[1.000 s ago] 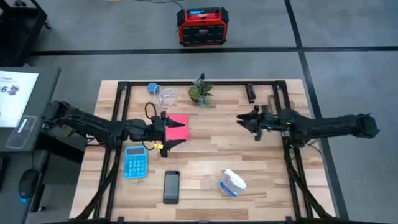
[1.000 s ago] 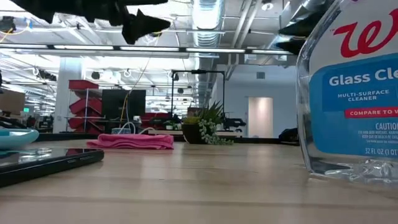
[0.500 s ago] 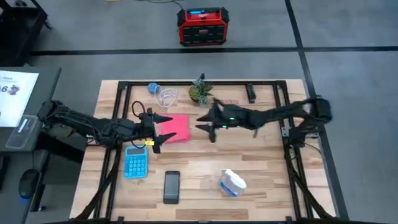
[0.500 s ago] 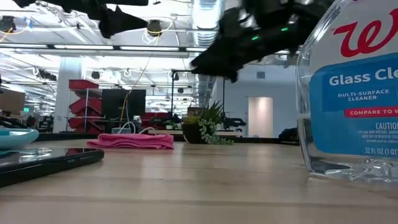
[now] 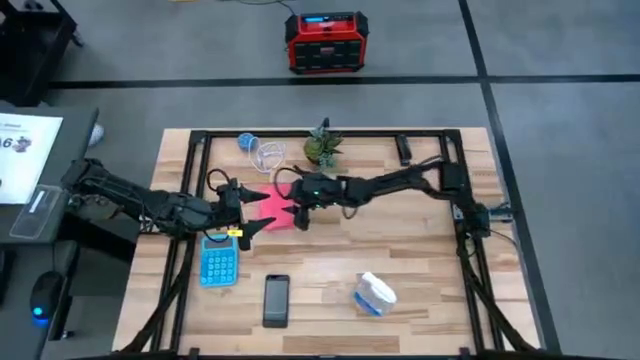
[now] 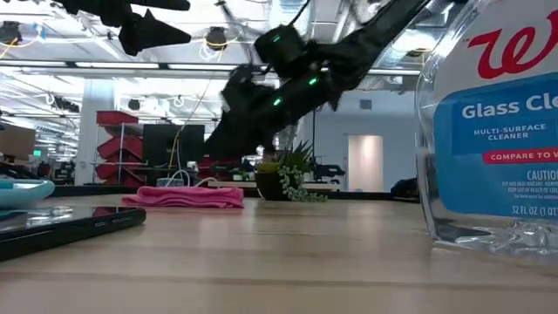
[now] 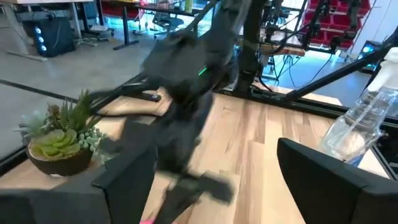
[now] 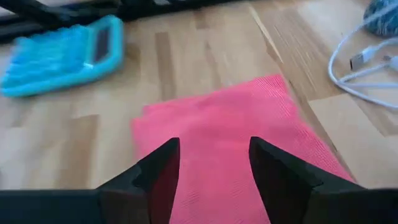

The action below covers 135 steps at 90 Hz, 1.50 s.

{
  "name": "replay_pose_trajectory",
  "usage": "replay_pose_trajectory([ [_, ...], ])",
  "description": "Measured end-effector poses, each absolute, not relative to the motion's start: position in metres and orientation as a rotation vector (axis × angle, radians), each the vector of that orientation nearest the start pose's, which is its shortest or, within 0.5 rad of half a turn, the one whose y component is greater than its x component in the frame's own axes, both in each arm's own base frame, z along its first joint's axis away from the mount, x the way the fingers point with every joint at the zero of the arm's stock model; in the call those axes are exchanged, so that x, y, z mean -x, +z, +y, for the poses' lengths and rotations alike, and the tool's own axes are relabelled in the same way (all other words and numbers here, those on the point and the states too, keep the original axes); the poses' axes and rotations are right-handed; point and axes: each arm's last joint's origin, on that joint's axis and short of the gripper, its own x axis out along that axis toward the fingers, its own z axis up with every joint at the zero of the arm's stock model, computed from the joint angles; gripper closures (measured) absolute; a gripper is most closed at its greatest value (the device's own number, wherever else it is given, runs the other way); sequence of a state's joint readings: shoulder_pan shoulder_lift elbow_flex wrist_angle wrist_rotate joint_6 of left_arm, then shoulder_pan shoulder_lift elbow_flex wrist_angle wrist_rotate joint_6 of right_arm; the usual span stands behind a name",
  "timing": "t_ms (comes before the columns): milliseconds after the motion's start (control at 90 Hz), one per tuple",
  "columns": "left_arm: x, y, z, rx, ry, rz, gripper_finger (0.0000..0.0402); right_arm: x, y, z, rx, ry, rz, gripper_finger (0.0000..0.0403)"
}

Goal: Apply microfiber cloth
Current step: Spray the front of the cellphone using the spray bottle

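Microfiber cloth (image 5: pixel 278 207): flat, centre-left of table (image 5: pixel 420 260) in high view, under the outstretched right claw (image 5: pixel 297 209), fingers spread; left claw (image 5: pixel 243 210) released beside it. Low view: right arm slants down. Right wrist view shows calculator (image 8: pixel 59 55) and cable (image 8: pixel 364 62).

Pink microfiber cloth (image 8: pixel 230 137) lies flat (slightly rumpled) on the table.
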<state>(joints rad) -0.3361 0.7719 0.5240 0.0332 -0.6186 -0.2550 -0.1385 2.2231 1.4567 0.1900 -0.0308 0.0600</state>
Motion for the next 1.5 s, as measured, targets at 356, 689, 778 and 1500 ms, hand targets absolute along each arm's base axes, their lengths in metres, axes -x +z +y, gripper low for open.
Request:
replay_pose_trajectory([
  [356, -0.167, 0.266, -0.044, 0.145, 0.287, 0.158, 0.0096, -0.481, 0.11, -0.052, -0.066, -0.088, 0.789, 0.0386],
  [689, -0.165, 0.264, -0.051, 0.154, 0.259, 0.174, 0.0096, -0.45, 0.158, 0.04, -0.05, 0.062, 1.0, 0.0401],
  [778, -0.164, 0.264, -0.053, 0.153, 0.253, 0.174, 0.0096, -0.44, 0.164, 0.064, -0.044, 0.088, 1.012, 0.0401],
  [1500, -0.153, 0.263, -0.086, 0.416, 0.181, 0.391, 0.0116, -0.422, 0.166, 0.063, 0.023, 0.046, 0.995, 0.0289],
])
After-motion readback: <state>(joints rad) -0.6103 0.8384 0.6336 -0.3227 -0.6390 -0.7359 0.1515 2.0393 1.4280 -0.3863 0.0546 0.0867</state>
